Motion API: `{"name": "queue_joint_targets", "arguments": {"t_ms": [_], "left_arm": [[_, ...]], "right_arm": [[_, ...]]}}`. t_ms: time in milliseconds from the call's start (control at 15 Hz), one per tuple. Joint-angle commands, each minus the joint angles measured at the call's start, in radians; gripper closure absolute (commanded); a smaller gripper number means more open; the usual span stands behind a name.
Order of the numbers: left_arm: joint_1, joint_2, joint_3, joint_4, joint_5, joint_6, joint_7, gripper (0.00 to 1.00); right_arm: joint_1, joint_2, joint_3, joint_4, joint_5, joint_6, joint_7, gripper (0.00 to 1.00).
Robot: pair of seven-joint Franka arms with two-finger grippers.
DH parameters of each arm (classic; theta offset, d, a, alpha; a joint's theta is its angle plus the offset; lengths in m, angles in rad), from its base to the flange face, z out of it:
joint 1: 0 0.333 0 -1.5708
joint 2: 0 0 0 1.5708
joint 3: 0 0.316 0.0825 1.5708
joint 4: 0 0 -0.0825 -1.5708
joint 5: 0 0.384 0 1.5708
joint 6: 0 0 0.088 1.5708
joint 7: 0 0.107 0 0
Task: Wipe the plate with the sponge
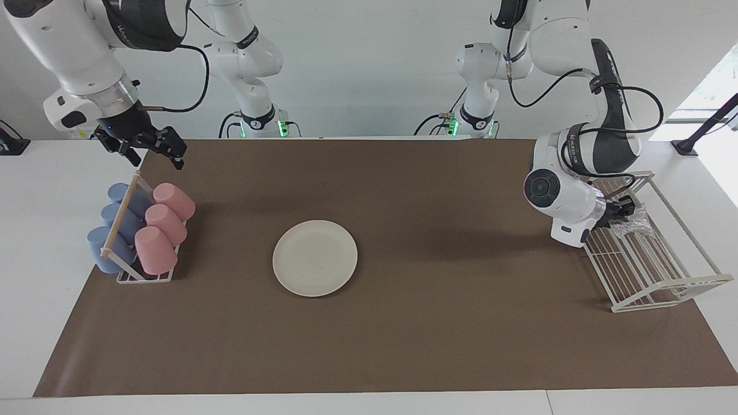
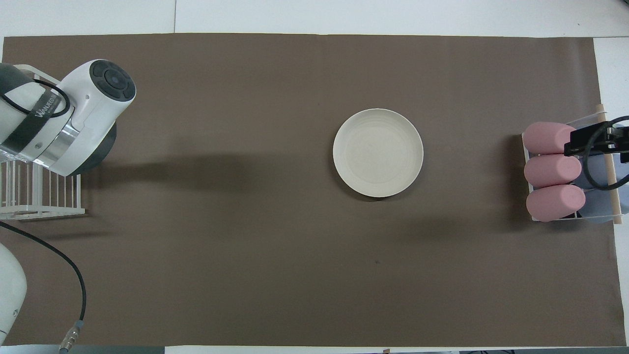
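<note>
The cream plate (image 1: pixel 315 257) (image 2: pixel 378 152) lies flat on the brown mat at mid-table. The silvery mesh sponge (image 1: pixel 633 226) rests in the white wire rack (image 1: pixel 663 288) at the left arm's end of the table. My left gripper (image 1: pixel 625 210) reaches down into that rack and is shut on the sponge's edge, up near the rack's top. In the overhead view the left arm's wrist hides both gripper and sponge. My right gripper (image 1: pixel 151 146) (image 2: pixel 592 141) hangs open over the cup rack and holds nothing.
A cup rack (image 1: pixel 118 276) (image 2: pixel 612 174) holds pink cups (image 1: pixel 161 227) and blue cups at the right arm's end of the table. The wire rack (image 2: pixel 39 211) stands at the mat's edge. A brown mat (image 1: pixel 403 334) covers the table.
</note>
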Motion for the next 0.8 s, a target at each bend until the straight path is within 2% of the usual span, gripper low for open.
{"name": "queue_joint_targets", "arguments": {"t_ms": [0,133,267,467,667,733], "left_arm": [[-0.003,-0.009,0.004,0.007,0.016,0.001,0.003,1.00],[-0.004,-0.016,0.002,0.021,0.007,-0.001,0.021,1.00],[-0.006,-0.035,-0.004,0.093,-0.057,-0.043,0.116,1.00],[-0.010,-0.036,-0.004,0.297,-0.275,-0.224,0.211,1.00],[-0.010,-0.040,-0.001,0.394,-0.514,-0.338,0.210,1.00],[0.000,-0.058,0.004,0.429,-0.654,-0.375,0.205,1.00]], "right_arm": [[0.002,-0.017,0.047,0.010,-0.007,-0.025,0.166,0.00],[0.002,-0.015,0.091,0.033,0.016,-0.027,0.330,0.00],[0.002,-0.015,0.142,0.036,0.054,-0.024,0.514,0.00],[0.002,-0.017,0.211,0.038,0.128,-0.016,0.856,0.00],[0.002,-0.026,0.300,0.042,0.162,-0.010,1.167,0.00],[0.003,-0.028,0.331,0.041,0.162,0.007,1.258,0.00]]}}
